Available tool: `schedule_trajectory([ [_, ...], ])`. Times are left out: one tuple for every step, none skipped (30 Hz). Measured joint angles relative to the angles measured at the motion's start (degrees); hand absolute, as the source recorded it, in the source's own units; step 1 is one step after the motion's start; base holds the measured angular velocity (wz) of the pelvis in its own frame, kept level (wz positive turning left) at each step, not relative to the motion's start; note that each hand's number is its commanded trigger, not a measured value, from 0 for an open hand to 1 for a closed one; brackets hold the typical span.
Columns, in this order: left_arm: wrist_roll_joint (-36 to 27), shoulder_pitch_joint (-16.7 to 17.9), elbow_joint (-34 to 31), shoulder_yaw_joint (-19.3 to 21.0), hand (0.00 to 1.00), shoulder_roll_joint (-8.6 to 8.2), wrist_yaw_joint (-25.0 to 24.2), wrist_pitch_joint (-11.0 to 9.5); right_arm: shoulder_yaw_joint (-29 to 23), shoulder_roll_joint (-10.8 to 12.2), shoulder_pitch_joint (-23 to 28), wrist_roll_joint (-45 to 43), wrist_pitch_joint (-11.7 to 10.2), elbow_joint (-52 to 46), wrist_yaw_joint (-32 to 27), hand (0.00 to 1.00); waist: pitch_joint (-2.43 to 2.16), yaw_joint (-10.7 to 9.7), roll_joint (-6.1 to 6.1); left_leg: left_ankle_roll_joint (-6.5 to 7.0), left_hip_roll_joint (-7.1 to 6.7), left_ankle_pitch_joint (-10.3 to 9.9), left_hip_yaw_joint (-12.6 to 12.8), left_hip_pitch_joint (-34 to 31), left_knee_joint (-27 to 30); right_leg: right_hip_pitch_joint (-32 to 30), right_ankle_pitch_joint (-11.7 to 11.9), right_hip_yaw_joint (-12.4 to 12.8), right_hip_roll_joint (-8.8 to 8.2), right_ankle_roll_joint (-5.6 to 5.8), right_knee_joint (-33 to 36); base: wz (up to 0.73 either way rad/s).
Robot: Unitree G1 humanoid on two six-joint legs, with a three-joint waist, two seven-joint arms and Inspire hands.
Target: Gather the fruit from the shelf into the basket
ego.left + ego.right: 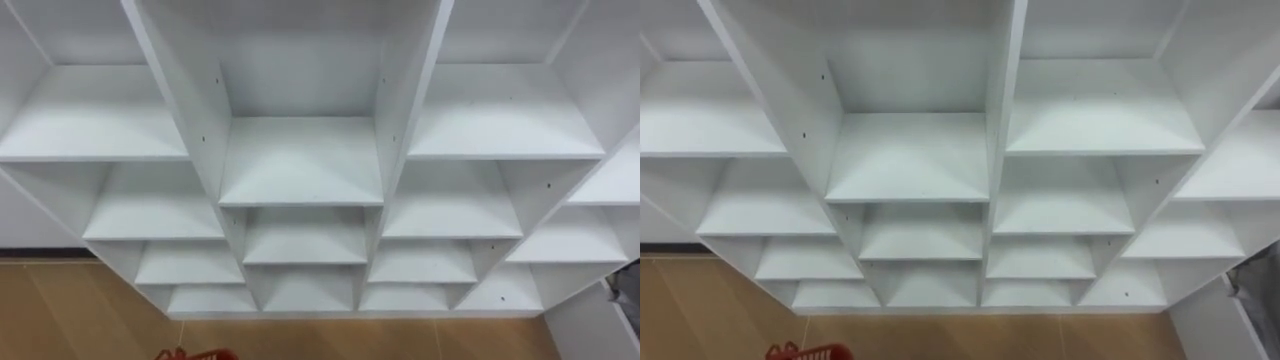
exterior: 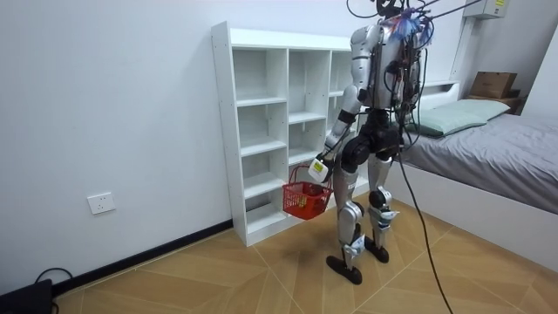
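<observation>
A white closet (image 1: 300, 165) of open shelf compartments stands right in front of me, against the wall (image 2: 258, 131). My left hand (image 2: 318, 168) hangs at my side, curled round the handle of a red basket (image 2: 306, 201). The basket's rim (image 1: 195, 354) peeks in at the bottom edge of the eye views. At the lower right edge of the eye views there is a dark part of a bed's grey cover. I stand upright on the wooden floor, facing the closet's right half.
A bed (image 2: 488, 148) with a grey cover lies to my right, at the room view's right, with a cardboard box (image 2: 493, 84) at its head. A wall socket (image 2: 101, 203) sits low on the wall left of the closet.
</observation>
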Motion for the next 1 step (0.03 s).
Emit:
schedule_trajectory([
  [0.00, 0.00, 0.00, 0.00, 1.00, 0.00, 0.00, 0.00, -0.01, 0.01, 0.00, 0.00, 0.00, 0.06, 0.00, 0.00, 0.01, 0.00, 0.01, 0.00, 0.00, 0.00, 0.00, 0.00, 0.00, 0.00, -0.01, 0.00, 0.00, 0.00, 0.00, 0.00],
])
